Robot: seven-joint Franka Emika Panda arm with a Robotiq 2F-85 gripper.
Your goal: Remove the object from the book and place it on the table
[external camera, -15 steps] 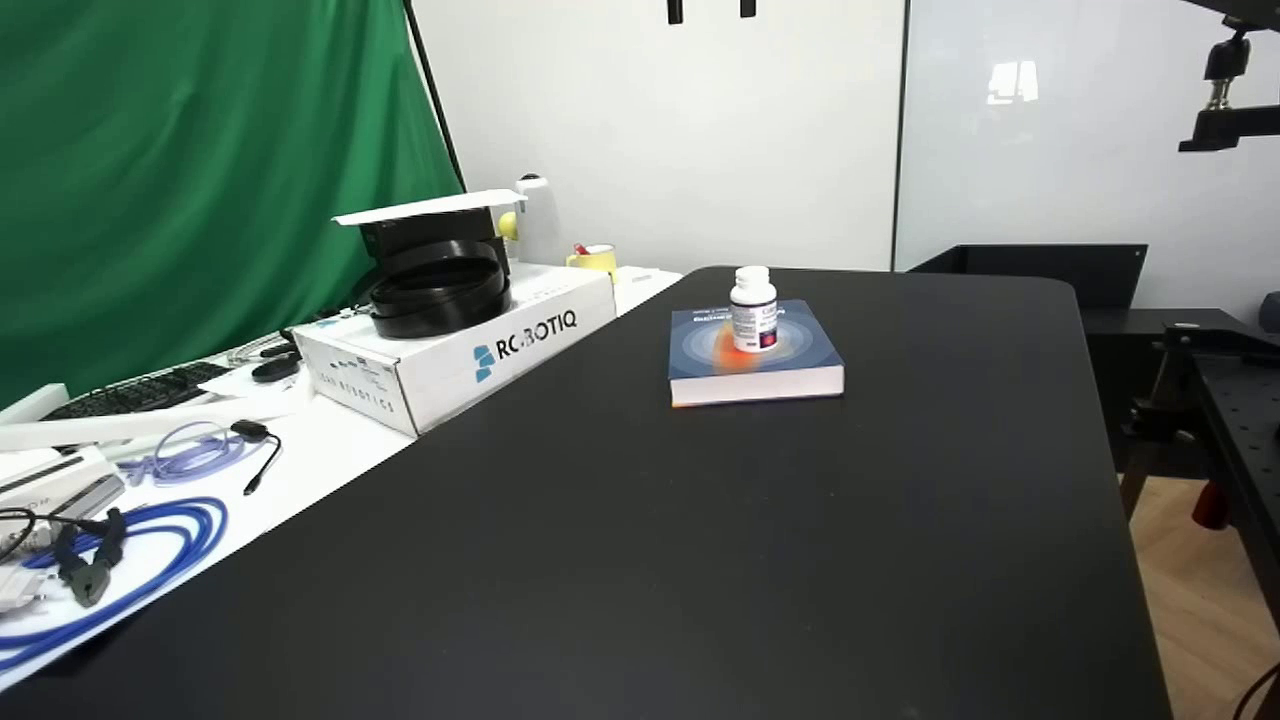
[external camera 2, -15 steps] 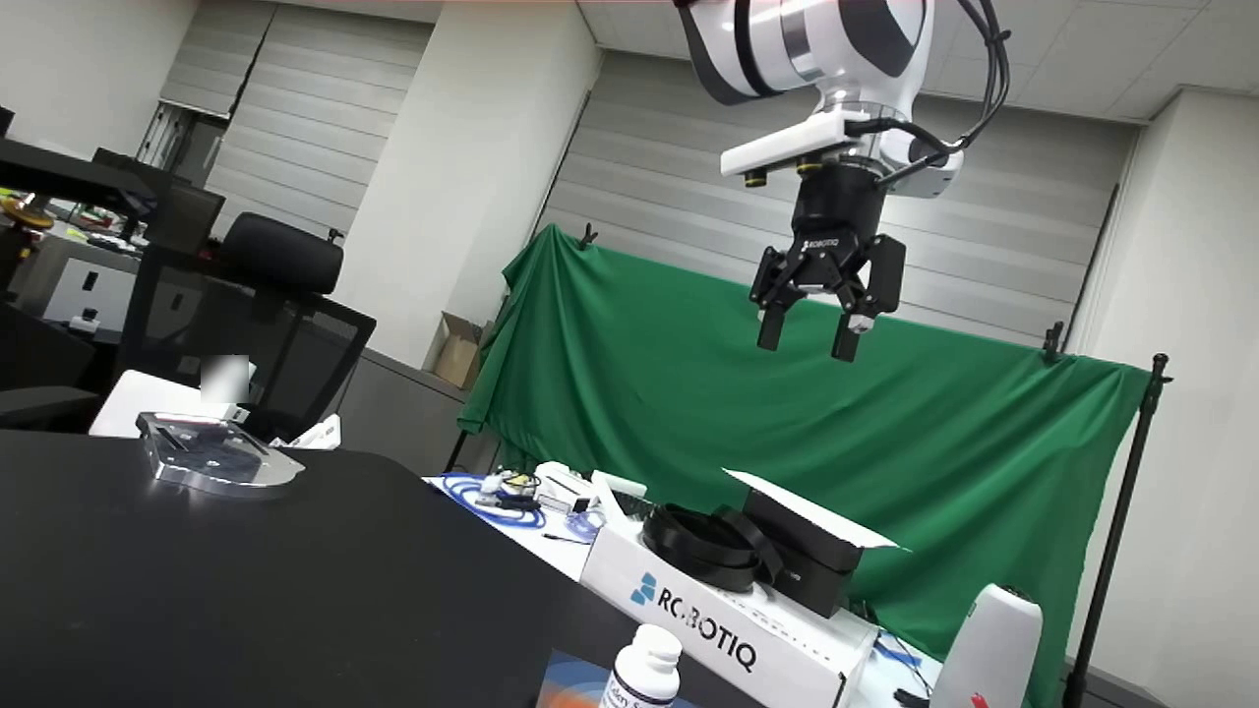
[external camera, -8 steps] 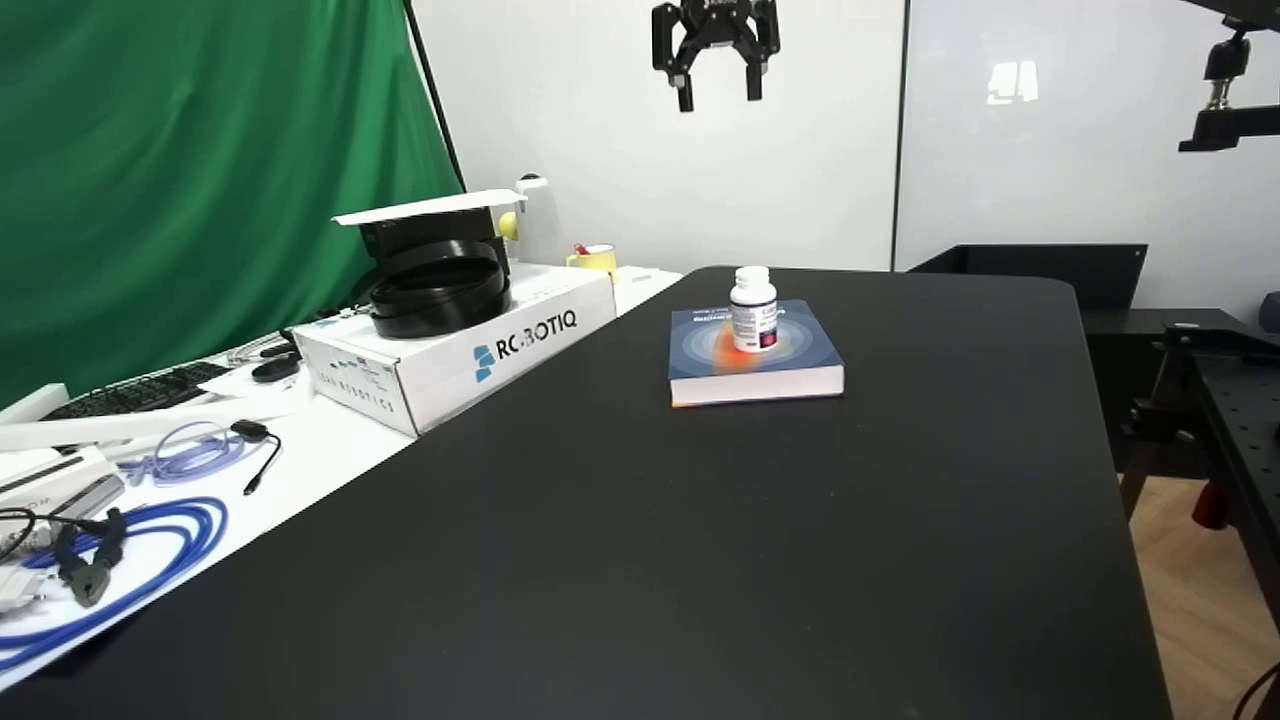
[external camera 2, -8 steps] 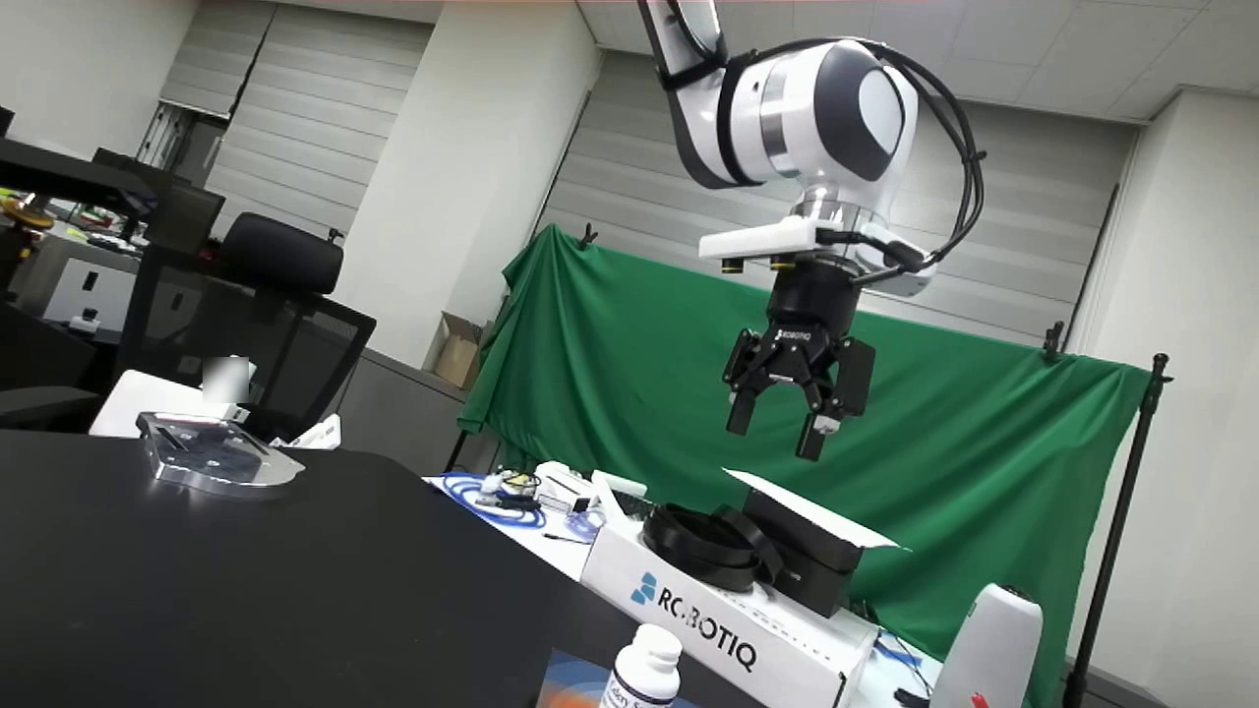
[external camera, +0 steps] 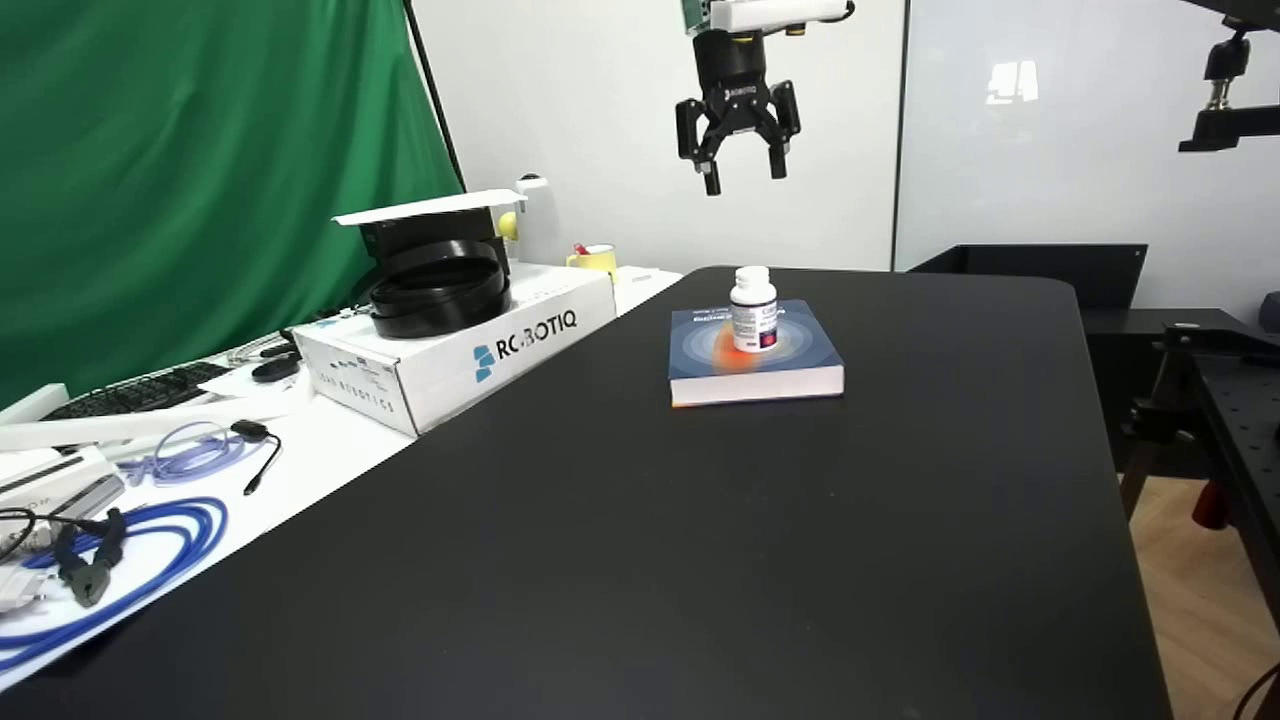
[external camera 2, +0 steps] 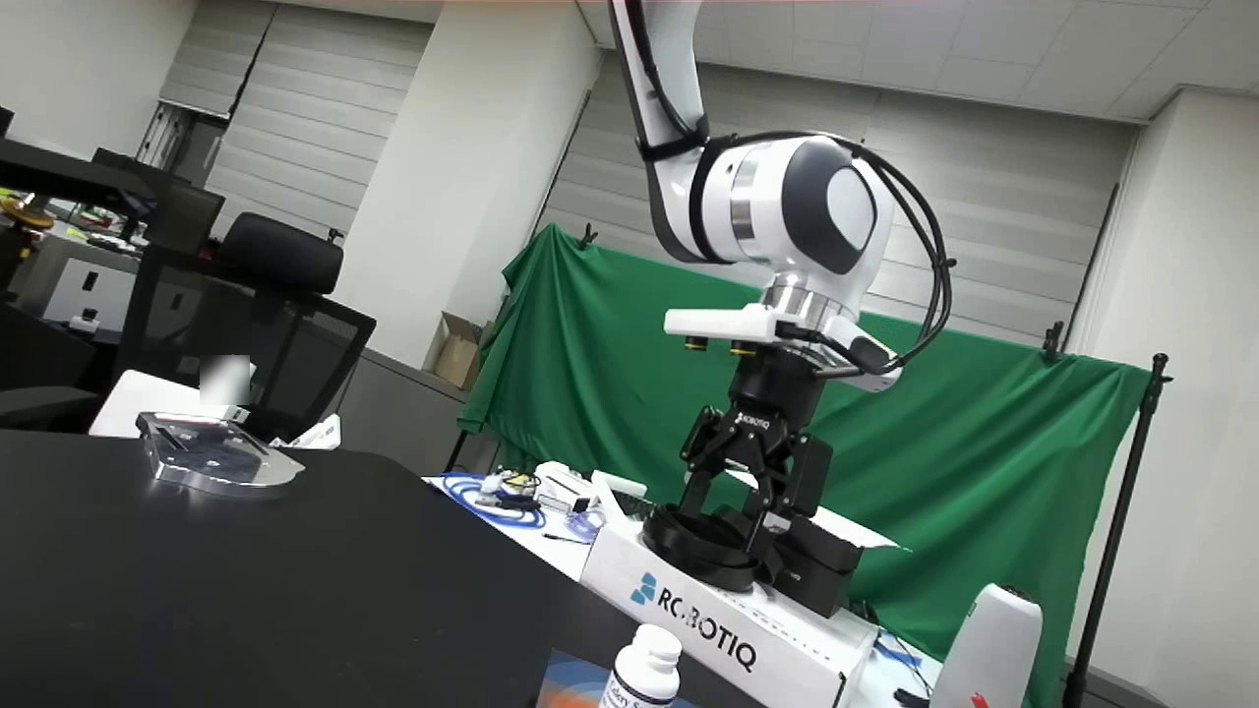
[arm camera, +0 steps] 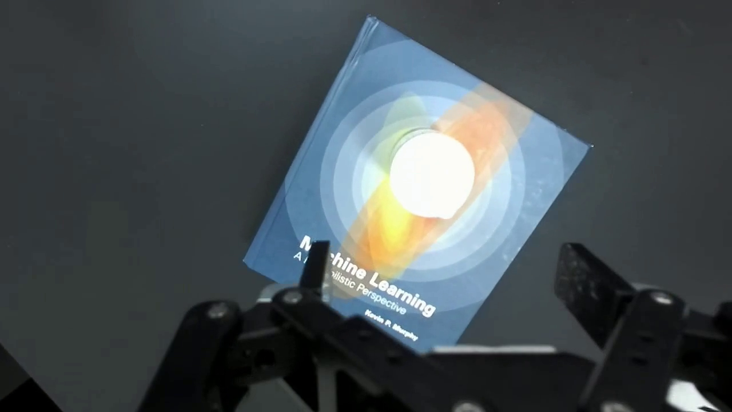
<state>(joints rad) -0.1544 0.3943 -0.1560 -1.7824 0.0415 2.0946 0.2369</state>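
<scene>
Looks like a robotics lab in an office room. Shows a white robot arm above the jaws, plus a box lettered ROBOTIQ and a green cloth behind them in an exterior view. Includes a keyboard and blue cable to one side, lower than the jaws. Has a mesh-backed chair well apart from them, and a book titled Machine Learning below.

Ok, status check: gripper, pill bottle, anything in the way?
Gripper open, empty, hanging higher than the pill bottle. Bottle upright on the book. Nothing seen between gripper and bottle.
</scene>
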